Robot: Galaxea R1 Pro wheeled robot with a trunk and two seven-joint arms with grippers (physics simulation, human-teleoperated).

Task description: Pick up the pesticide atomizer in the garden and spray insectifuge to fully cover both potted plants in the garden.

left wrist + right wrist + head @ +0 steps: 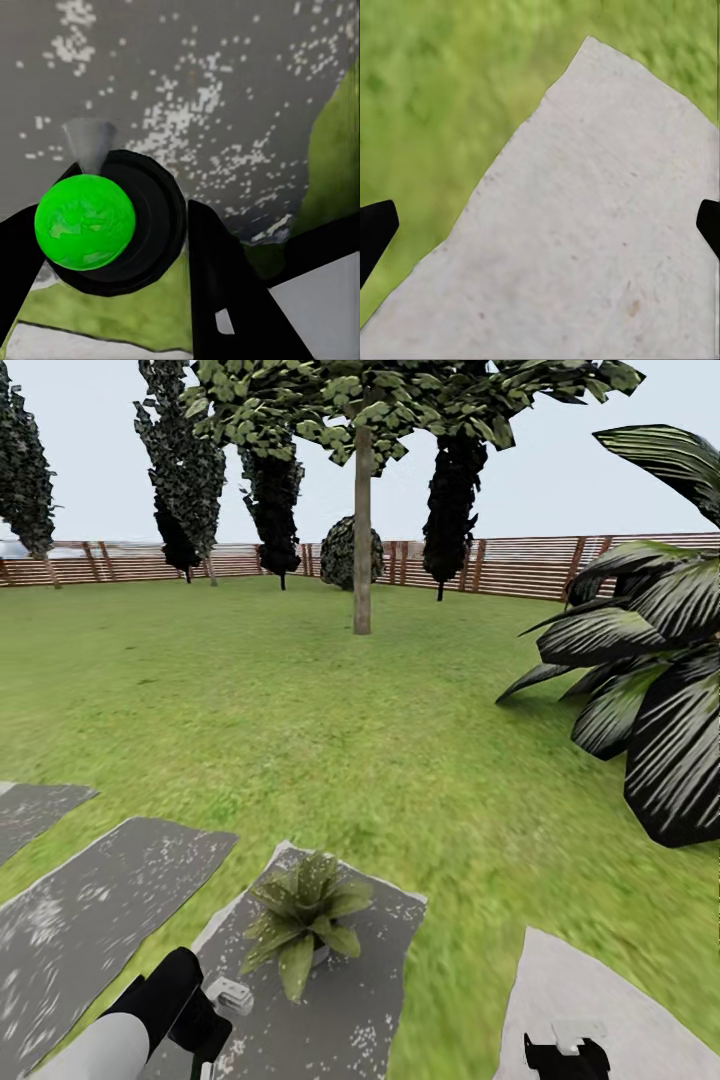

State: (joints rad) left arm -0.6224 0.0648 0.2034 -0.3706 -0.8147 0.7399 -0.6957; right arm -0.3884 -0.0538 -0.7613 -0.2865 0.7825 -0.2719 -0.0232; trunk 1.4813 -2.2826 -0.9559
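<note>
One potted plant [305, 915] is seen in the head view, standing on a dark speckled stone [350, 1000] set in the lawn [300, 710]. The left pincer [205, 1015] is just beside it, low and toward the robot. In the left wrist view the atomizer [97, 221] is clamped between the black fingers [225, 277], viewed end-on: a bright green cap on a round dark body, with a pale nozzle pointing at the speckled stone. The right pincer [540, 225] is held wide apart and empty over a pale stone [600, 225], with grass alongside.

The step in hand is judged to be spraying this plant. The nozzle appears aimed at bare stone rather than at the leaves, so the wrist should be turned toward the rosette and swept across it for full cover. Contact with the leaves or pot is to be avoided. The grip should be kept firm throughout.
</note>
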